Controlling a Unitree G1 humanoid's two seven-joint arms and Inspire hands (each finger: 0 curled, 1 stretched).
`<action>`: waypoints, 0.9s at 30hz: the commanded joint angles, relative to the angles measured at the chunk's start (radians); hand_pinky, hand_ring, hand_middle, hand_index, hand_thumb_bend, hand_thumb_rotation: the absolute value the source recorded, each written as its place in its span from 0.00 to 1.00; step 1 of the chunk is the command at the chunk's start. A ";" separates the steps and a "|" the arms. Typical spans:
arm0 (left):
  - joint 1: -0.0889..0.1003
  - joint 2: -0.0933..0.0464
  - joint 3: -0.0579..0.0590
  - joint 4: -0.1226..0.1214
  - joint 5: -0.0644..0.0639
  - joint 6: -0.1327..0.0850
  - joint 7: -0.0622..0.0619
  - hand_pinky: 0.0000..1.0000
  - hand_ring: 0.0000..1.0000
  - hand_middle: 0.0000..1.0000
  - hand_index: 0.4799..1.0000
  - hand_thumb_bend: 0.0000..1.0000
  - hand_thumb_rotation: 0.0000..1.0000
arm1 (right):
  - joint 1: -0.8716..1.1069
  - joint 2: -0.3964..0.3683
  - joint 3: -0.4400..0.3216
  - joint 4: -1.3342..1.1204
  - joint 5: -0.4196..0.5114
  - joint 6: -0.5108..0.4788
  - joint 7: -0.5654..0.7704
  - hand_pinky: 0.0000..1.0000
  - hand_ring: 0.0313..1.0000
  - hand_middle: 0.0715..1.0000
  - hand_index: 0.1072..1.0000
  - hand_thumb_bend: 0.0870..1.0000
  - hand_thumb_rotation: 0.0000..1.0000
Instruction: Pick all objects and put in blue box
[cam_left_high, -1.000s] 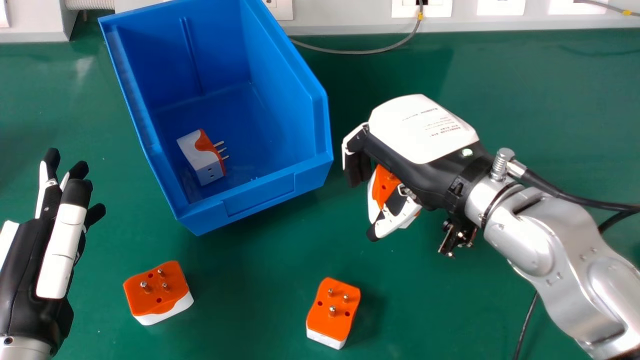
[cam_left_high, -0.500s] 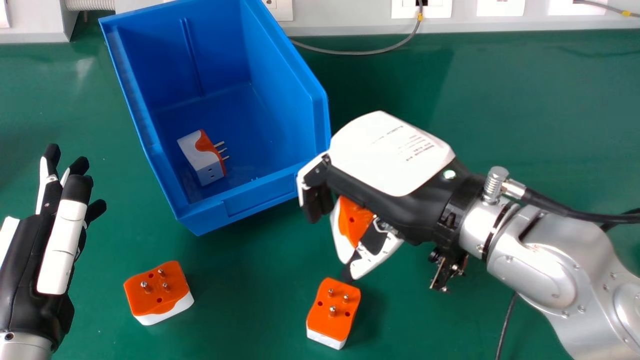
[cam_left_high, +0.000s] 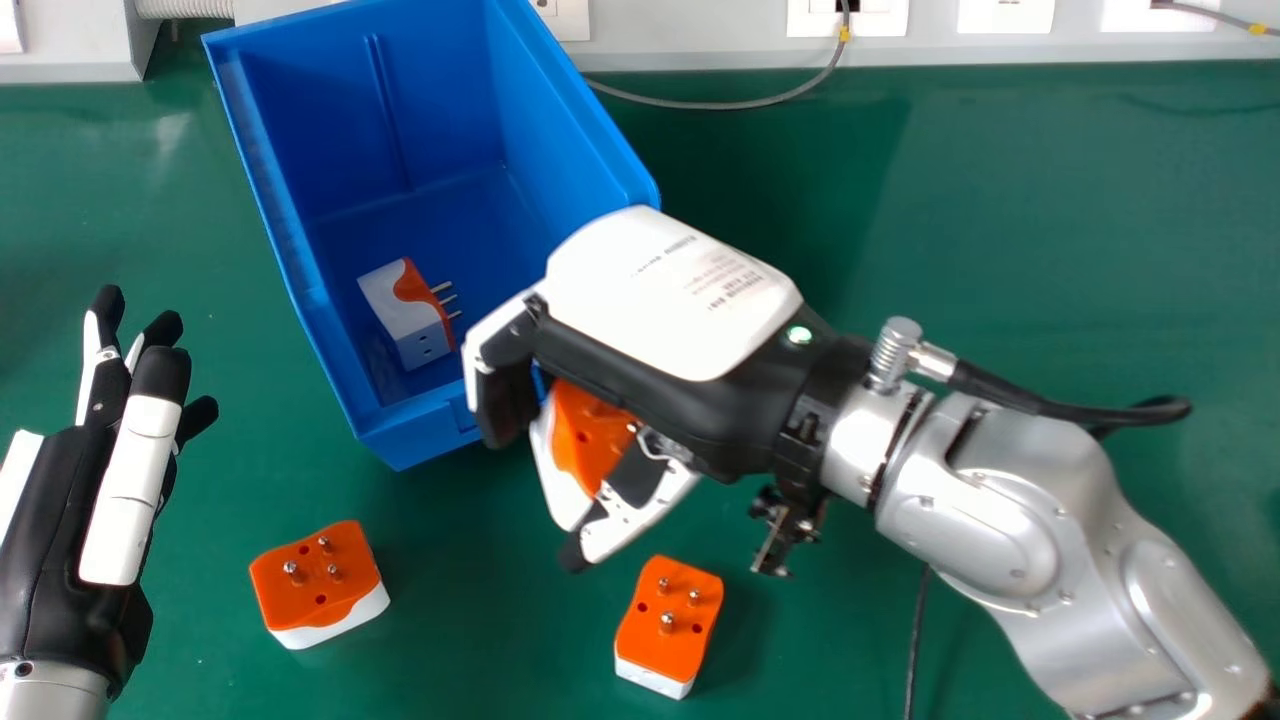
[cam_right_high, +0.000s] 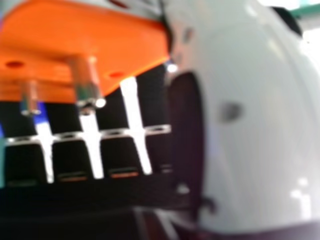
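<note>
While the left hand (cam_left_high: 60, 560) sits idle at the left edge of the head view, fingers relaxed and nearly straight, the right arm has done the moving. Left adapter (cam_left_high: 312, 580) is unmoved on the counter (cam_left_high: 480, 620), pins up. Blue box (cam_left_high: 515, 395) already has one adapter (cam_left_high: 405, 315) inside, on its side. Right hand (cam_left_high: 670, 300) has swung left from well beside the box to its near wall, fingers curled round the held adapter (cam_left_high: 590, 430), thumb on its near side. Right hand view has its pins and orange face by the thumb; grip is probably sound, but exact contact is hard to call. Drop not ready, I'd say: needs a bit more travel past the wall. Right adapter (cam_left_high: 668, 625) hasn't moved either, so two pickups remain after this one.
</note>
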 joint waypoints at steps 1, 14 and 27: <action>-0.007 0.005 0.000 -0.007 0.003 -0.016 0.003 0.92 0.98 0.99 1.00 0.85 0.93 | -0.044 0.033 0.003 0.002 -0.001 -0.016 -0.034 0.34 0.41 0.47 0.41 0.45 0.00; -0.004 -0.001 -0.008 -0.016 0.008 -0.012 0.012 0.91 0.98 0.99 1.00 0.86 0.92 | -0.206 0.136 0.030 0.171 -0.092 -0.007 -0.137 0.32 0.40 0.49 0.45 0.44 0.00; -0.003 -0.003 -0.013 -0.013 0.006 -0.021 0.010 0.92 0.98 0.99 1.00 0.86 0.92 | -0.428 0.229 0.031 0.475 -0.094 0.034 -0.242 0.32 0.40 0.49 0.48 0.44 0.00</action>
